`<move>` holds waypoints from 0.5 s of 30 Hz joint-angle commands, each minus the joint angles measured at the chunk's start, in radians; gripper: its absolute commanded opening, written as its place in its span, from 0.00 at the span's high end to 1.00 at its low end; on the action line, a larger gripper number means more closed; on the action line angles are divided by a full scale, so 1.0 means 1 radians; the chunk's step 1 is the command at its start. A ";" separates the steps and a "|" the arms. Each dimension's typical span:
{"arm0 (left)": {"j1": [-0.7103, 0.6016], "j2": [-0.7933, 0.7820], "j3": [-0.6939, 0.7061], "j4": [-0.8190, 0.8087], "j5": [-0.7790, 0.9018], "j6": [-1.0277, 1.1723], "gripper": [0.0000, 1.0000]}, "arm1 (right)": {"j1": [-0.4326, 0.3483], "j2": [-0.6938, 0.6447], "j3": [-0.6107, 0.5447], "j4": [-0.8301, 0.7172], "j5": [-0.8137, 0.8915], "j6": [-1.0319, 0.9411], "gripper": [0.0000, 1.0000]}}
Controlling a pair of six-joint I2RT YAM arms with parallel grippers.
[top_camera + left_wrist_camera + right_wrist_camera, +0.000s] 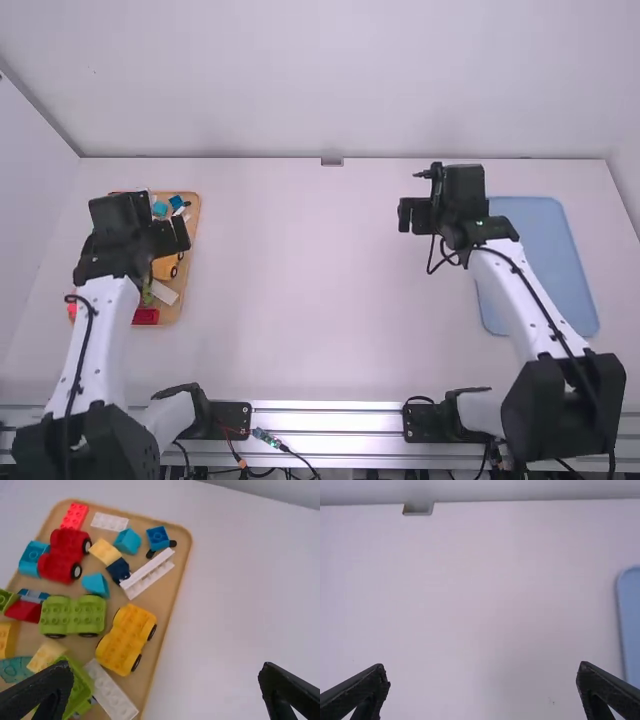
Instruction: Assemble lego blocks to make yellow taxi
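Yellow wheeled base risks rolling

It lies on the tan tray beside a white brick. The left gripper, fingers spread, might snag that brick if closed off-centre. The right gripper, also spread, is well apart.

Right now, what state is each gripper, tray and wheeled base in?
Left gripper: jaws open, holding nothing.
Right gripper: jaws open, holding nothing.
Tan tray: loaded with blocks.
Blue tray: lying flat, partly hidden.
Yellow base: studs up, nothing stacked on it.
Green base: studs up.
Red base: wheels attached.
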 commanded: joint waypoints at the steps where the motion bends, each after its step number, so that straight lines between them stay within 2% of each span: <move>1: 0.001 0.074 0.081 -0.020 0.021 0.110 0.01 | -0.005 0.048 0.067 -0.021 -0.005 -0.030 0.01; 7: 0.011 0.255 0.212 -0.105 0.021 0.281 0.01 | -0.013 0.125 0.145 -0.023 -0.004 -0.085 0.01; 15: 0.084 0.495 0.361 -0.162 0.026 0.345 0.01 | -0.051 0.185 0.172 0.013 -0.005 -0.096 0.01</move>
